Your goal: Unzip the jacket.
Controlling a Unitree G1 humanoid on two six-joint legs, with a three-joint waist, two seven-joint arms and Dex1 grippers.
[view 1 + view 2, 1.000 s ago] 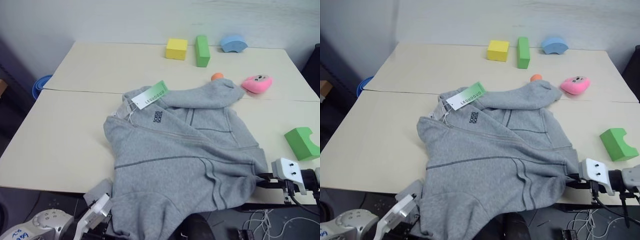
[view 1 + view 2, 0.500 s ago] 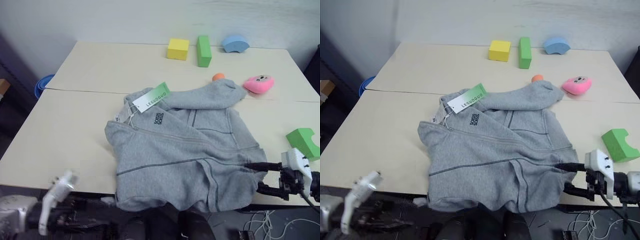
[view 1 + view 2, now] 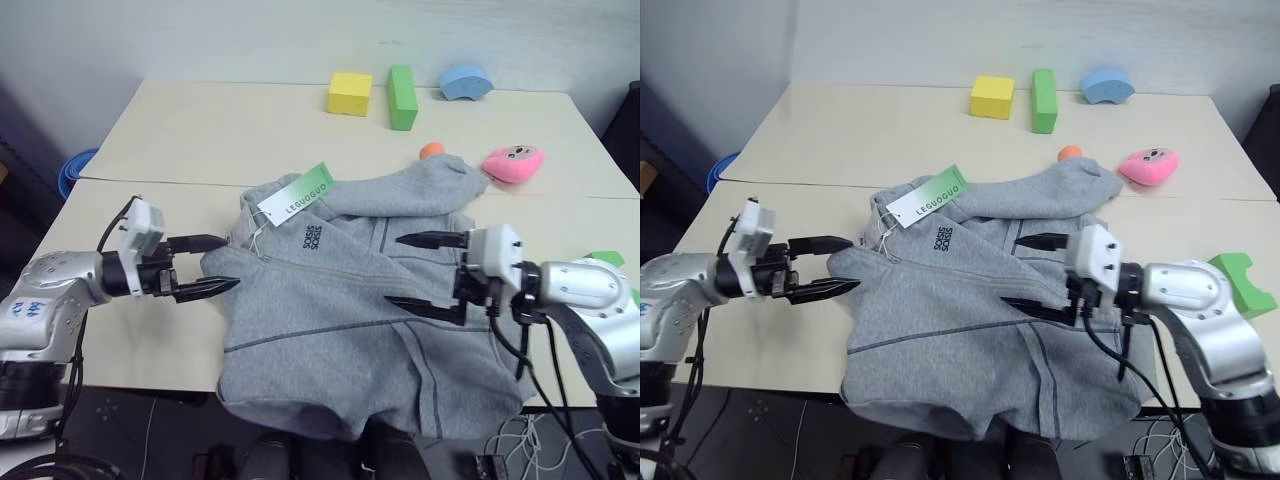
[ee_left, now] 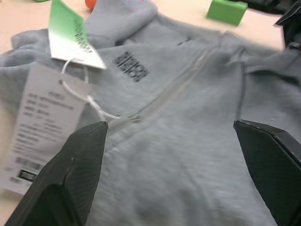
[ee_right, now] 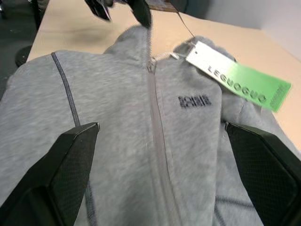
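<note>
1. A grey jacket lies zipped and rumpled on the pale surface, between two empty grippers: the left gripper, fingers spread, just beside the collar, and the right gripper, fingers spread, over the chest.
2. Risk: the zip pull, which seems to sit at the collar end of the zipper ahead of the right gripper, is small and half-hidden in folds. A closing gripper could pinch only fabric and drag the whole garment.
3. Risk: the hem hangs over the near edge of the surface, so an unanchored pull may slide the jacket off.
4. The hang tag and a second white label lie just beside the left gripper, and their strings could snag a finger.
5. Beyond both grippers, well apart: yellow block, green block, blue arch, orange ball, pink toy. None looks to be in the way.
</note>
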